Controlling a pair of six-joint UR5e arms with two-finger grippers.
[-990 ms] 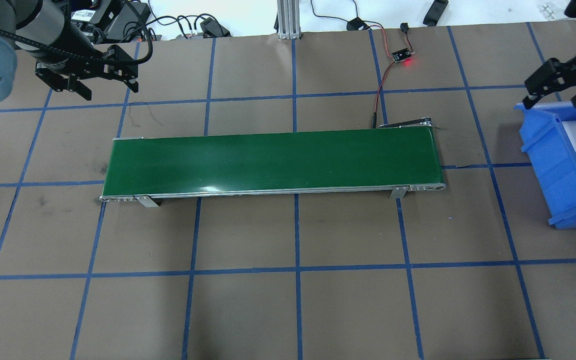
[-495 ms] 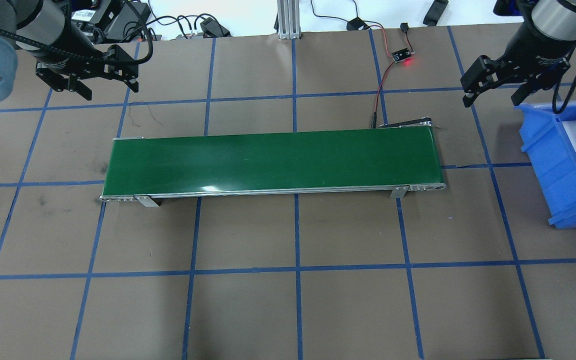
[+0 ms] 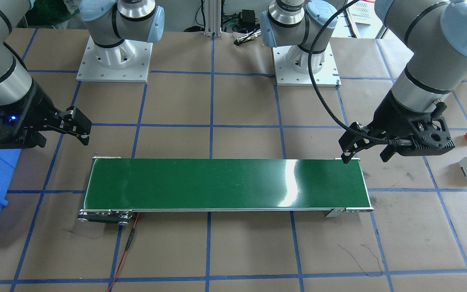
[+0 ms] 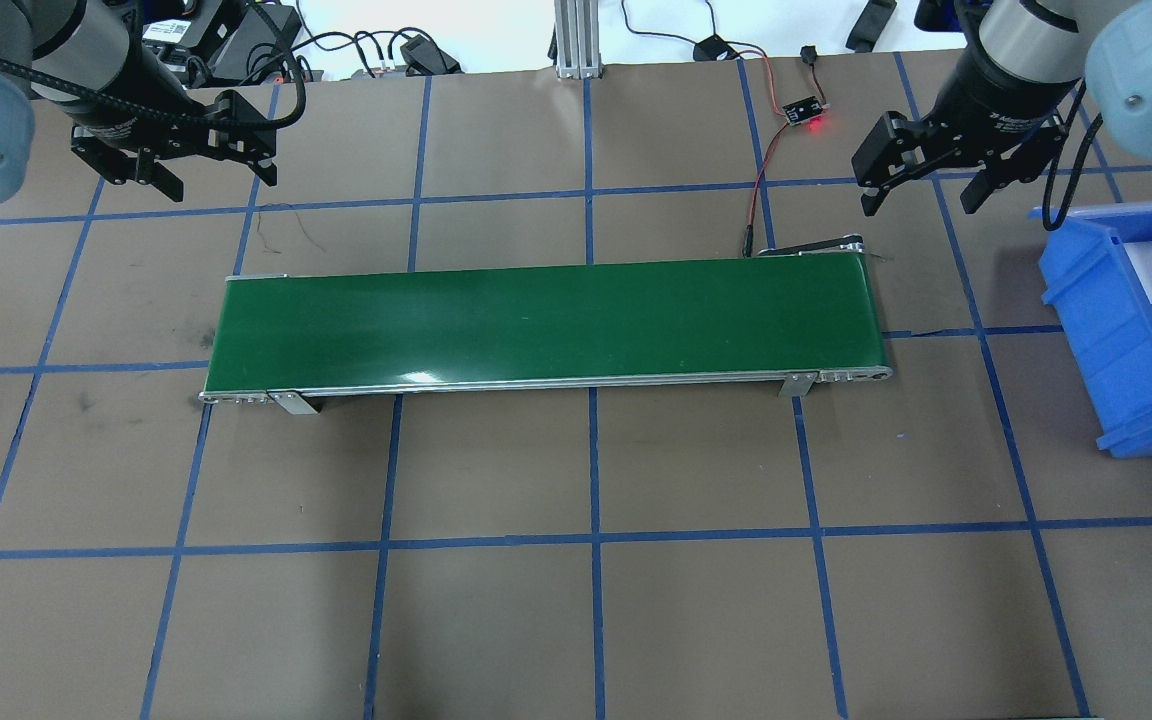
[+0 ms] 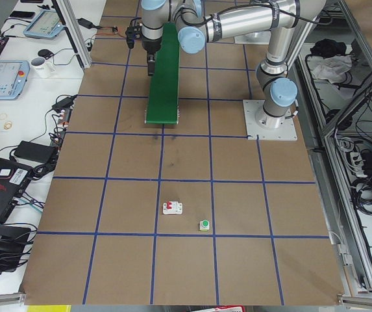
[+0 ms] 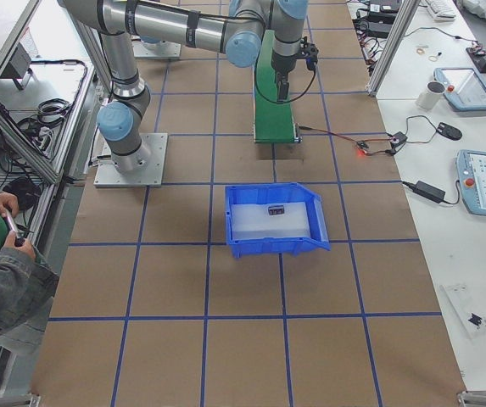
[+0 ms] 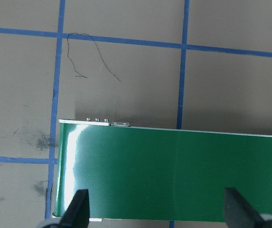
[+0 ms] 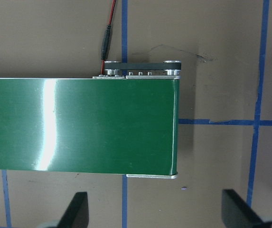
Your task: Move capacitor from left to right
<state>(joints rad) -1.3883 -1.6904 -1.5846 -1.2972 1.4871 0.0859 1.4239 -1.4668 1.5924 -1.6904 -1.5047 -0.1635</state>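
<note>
Though spread wide, left gripper (image 3: 364, 158) and right gripper (image 4: 920, 205) both empty, near ends of glossy flat green belt (image 4: 546, 320).

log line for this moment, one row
left end effector open, empty | right end effector open, empty | belt bare | small dark part, maybe capacitor, in blue bin

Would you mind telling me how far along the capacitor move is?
Apparently done: a small dark piece, likely the capacitor, lies in the blue bin. In hand: nothing; the left gripper and right gripper are open. Left: nothing evident.
</note>
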